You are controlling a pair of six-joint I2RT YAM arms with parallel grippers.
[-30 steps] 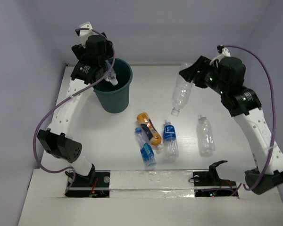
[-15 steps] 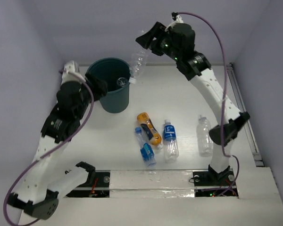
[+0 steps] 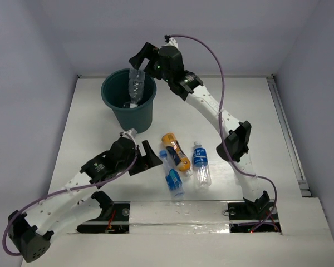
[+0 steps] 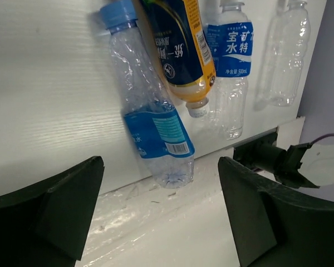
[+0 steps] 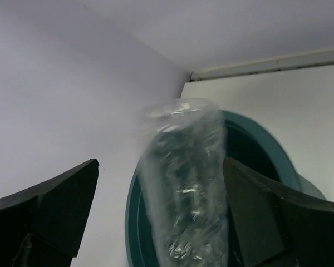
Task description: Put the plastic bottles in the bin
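Four bottles flat on the table (image 3: 256, 111), right in front of the left gripper (image 3: 150, 158): orange bottle (image 3: 175, 151) touching a blue-capped bottle (image 3: 171, 178), a labelled bottle (image 3: 201, 164) just beside, a clear bottle (image 4: 289, 55) farther right, seen only from the left wrist. Left fingers (image 4: 61, 206) spread wide, nothing between. Right gripper (image 3: 140, 61) over the bin (image 3: 134, 119) at the far left, fingers (image 5: 50, 206) wide apart, gripping nothing. Fifth bottle (image 3: 135, 88), clear and blurred, upright between them, lower end inside the bin mouth.

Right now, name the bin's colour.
The bin is dark teal, clearest in the top external view.
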